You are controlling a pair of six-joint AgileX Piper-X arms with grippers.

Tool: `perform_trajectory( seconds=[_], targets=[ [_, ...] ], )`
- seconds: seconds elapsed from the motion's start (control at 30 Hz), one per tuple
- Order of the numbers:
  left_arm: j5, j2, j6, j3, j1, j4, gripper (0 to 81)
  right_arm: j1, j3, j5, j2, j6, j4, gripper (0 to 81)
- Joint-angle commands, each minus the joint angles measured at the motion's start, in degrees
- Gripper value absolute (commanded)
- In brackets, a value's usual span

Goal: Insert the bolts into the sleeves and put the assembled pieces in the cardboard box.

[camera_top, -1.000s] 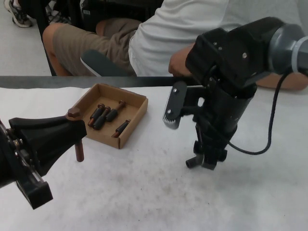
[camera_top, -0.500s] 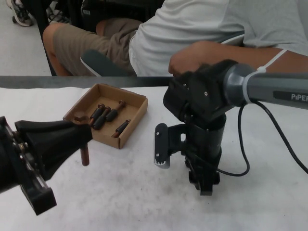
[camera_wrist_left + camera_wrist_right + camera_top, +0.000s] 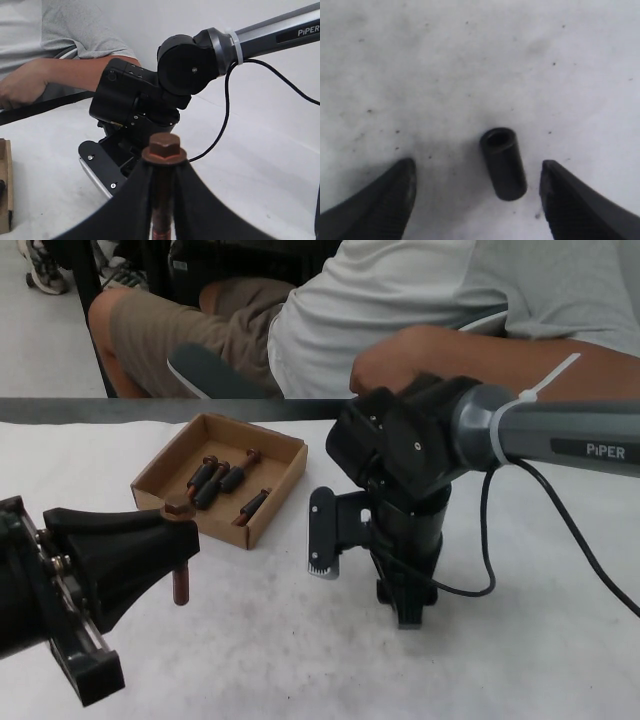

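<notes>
- The sleeve point(image 3: 503, 163) lies on its side on the white bench point(image 3: 470, 60) with its open mouth showing. It is between the two fingers of the right gripper point(image 3: 476, 197) and touches neither.
- Those fingers are spread wide and hold nothing. We judge that the gripper straddles the sleeve so that closing would catch it across its body.
- The bolt point(image 3: 163, 150) stands upright in the left gripper point(image 3: 161, 175). Its hex head sits just above the fingertips, and the fingers are closed tight on the shank.
- We take this upright hold as a way of keeping the shank free to go into the sleeve's mouth once the sleeve is lifted.
- Seen from above, the bolt point(image 3: 181, 580) hangs clear of the bench in the left gripper point(image 3: 178, 545). It is at about 9 o'clock from the right gripper point(image 3: 405, 612) and well apart from it.
- The box point(image 3: 285, 455) sits at about 10 o'clock from the right gripper and 1 o'clock from the bolt. It holds what look like four assembled pieces point(image 3: 215, 483).
- A flat plate point(image 3: 322, 540) sticks out from the right wrist toward 9 o'clock, on the bolt's side. We think it could crowd the two grippers when they meet.
- A cable point(image 3: 500, 540) loops at 3 o'clock of the right gripper, away from the sleeve.
</notes>
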Motion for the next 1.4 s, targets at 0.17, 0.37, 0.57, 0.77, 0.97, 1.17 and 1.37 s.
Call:
perform_trajectory(
  seconds=[0.17, 0.37, 0.57, 0.77, 0.97, 1.17, 1.37],
  targets=[
    [0.43, -0.49, 0.42, -0.06, -0.38, -0.53, 0.8, -0.30, 0.53, -0.47, 1.22, -1.34, -6.79, 65.0],
    [0.43, -0.49, 0.20, -0.06, -0.38, -0.53, 0.8, -0.30, 0.53, -0.47, 1.22, 1.37, -4.89, 49.8],
    [0.43, -0.49, -0.26, -0.06, -0.38, -0.53, 0.8, -1.39, 0.53, -0.23, 1.22, 7.42, -2.68, 26.9],
    [0.43, -0.49, -0.26, -0.06, -0.38, -0.53, 0.8, -2.85, 0.53, -0.21, 1.22, 15.69, -1.64, 2.8],
    [0.43, -0.49, -0.26, -0.06, -0.38, -0.53, 0.8, -3.66, 0.53, -10.54, 0.62, 22.37, 3.28, 0.2],
    [0.43, -0.49, -1.62, -0.06, -0.38, -0.53, 0.8, -3.63, 0.53, -20.84, -2.88, 25.65, 4.34, 0.2],
    [0.43, -0.49, -1.73, -0.06, -0.38, -0.53, 0.8, -3.63, 1.83, -26.45, -10.32, 28.87, -0.29, 0.2]
  ],
)
